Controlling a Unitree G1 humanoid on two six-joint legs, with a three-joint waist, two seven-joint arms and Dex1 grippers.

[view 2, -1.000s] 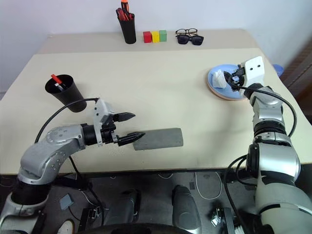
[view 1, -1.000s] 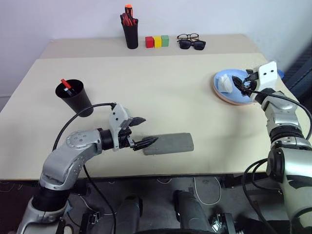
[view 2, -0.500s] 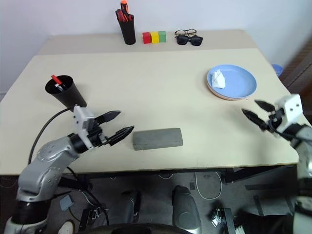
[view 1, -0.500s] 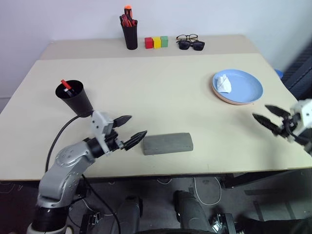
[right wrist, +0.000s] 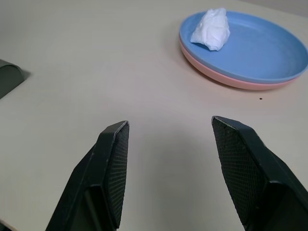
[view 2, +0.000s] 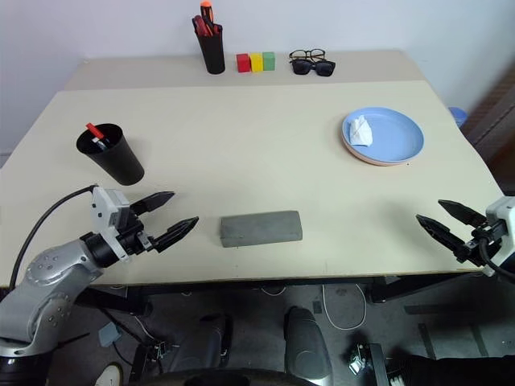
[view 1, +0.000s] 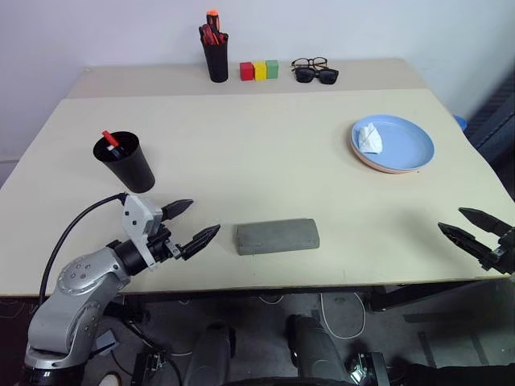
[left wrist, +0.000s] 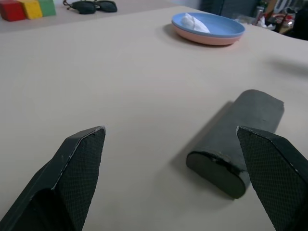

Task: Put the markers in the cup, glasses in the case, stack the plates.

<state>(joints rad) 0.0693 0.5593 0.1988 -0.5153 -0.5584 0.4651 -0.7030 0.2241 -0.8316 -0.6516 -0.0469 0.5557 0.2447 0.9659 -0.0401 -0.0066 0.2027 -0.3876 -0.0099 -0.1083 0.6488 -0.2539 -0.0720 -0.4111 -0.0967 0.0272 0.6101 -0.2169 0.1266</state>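
The bench carries the black cup near its left edge, with a red-capped marker standing in it; a second marker cannot be made out. The grey case lies shut, flat near the front edge, about midway along it. The left gripper hovers just left of the case, apart from it, with its fingers spread wide and nothing between them. The plates sit stacked toward the right edge, blue on pink, with a crumpled white wad on the blue one. The right gripper hangs at the front right corner, well apart from the plates, its fingers also spread and empty. Along the back edge stand a pen pot holding red and orange pens, then three blocks in a row, red, yellow and green, then two pairs of spectacles, one clear-lensed behind one dark-lensed. The wire-frame glasses can be seen there; they are not in the case.
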